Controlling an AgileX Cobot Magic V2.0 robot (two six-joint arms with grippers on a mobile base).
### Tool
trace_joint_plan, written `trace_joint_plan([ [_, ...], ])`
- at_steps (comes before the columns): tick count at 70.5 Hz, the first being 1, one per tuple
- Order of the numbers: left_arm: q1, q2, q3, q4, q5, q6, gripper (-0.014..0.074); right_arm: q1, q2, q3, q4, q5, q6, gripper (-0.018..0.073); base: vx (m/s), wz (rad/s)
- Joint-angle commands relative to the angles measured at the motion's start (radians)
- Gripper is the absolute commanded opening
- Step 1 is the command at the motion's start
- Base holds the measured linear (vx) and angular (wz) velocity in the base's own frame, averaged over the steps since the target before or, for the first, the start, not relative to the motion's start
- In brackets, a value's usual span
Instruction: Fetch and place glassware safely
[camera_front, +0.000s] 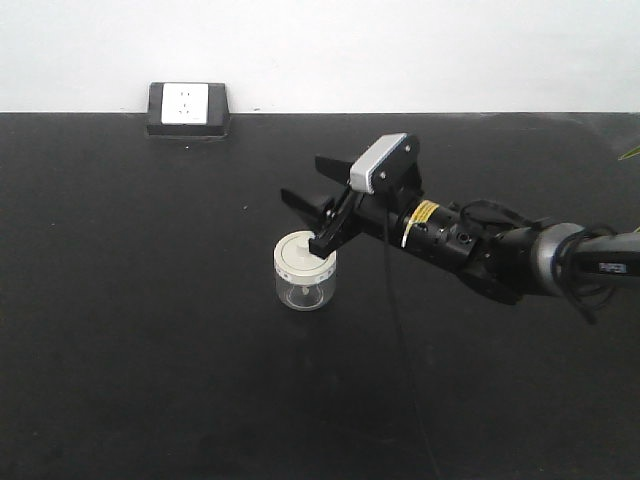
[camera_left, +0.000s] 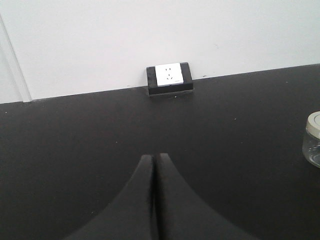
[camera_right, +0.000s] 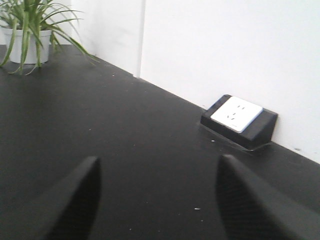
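Glassware (camera_front: 304, 272) squat, clear, cream knobbed lid, right claw (camera_front: 312, 215) spread wide above, left claw (camera_left: 155, 200) closed

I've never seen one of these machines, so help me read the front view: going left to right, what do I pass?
Black box with a white wall socket → small clear glass jar with a cream-white lid → open black right gripper → grey wrist camera → black robot arm.
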Motion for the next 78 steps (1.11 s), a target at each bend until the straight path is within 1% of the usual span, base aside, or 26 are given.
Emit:
trace_joint_plan([
  [1,-0.006,0.011,-0.024,-0.006,-0.071,-0.003,-0.0007,-0.003,-0.109,-0.004,0.038,-0.007,0.036,0.0253,0.00,0.00],
  [5,-0.006,0.011,-0.024,-0.006,-0.071,-0.003,-0.0007,-0.003,-0.135,0.007,0.038,0.002,0.049,0.0130,0.00,0.00],
  [6,-0.006,0.011,-0.024,-0.006,-0.071,-0.003,-0.0007,-0.003,-0.142,0.010,0.038,0.004,0.051,0.0113,0.00,0.00],
  [7,-0.006,0.011,-0.024,-0.006,-0.071,-0.003,-0.0007,-0.003,-0.148,0.015,0.038,0.004,0.051,0.0064,0.00,0.00],
  [9,-0.006,0.011,-0.024,-0.006,-0.071,-0.003,-0.0007,-0.003,-0.160,0.022,0.038,0.004,0.051,0.0000,0.00,0.00],
  [10,-0.006,0.011,-0.024,-0.006,-0.071,-0.003,-0.0007,-0.003,-0.166,0.026,0.041,0.006,0.054,-0.0015,0.00,0.00],
  [15,-0.006,0.011,-0.024,-0.006,-0.071,-0.003,-0.0007,-0.003,-0.192,0.045,0.060,0.013,0.069,-0.0011,0.00,0.00],
  [20,-0.006,0.011,-0.024,-0.006,-0.071,-0.003,-0.0007,-0.003,-0.225,0.072,0.094,0.040,0.106,-0.0008,0.00,0.00],
  [29,-0.006,0.011,-0.024,-0.006,-0.071,-0.003,-0.0007,-0.003,-0.295,0.120,0.152,0.153,0.121,-0.0005,0.00,0.00],
  [36,-0.006,0.011,-0.024,-0.006,-0.071,-0.003,-0.0007,-0.003,-0.358,0.154,0.175,0.249,0.121,-0.0004,0.00,0.00],
  [50,-0.006,0.011,-0.024,-0.006,-0.071,-0.003,-0.0007,-0.003,-0.499,0.192,0.178,0.477,0.138,-0.0003,0.00,0.00],
  [59,-0.006,0.011,-0.024,-0.006,-0.071,-0.003,-0.0007,-0.003,-0.584,0.209,0.178,0.628,0.170,-0.0003,0.00,0.00],
  [78,-0.006,0.011,-0.024,-0.006,-0.071,-0.003,-0.0007,-0.004,-0.788,0.276,0.191,0.818,0.216,-0.0003,0.00,0.00],
])
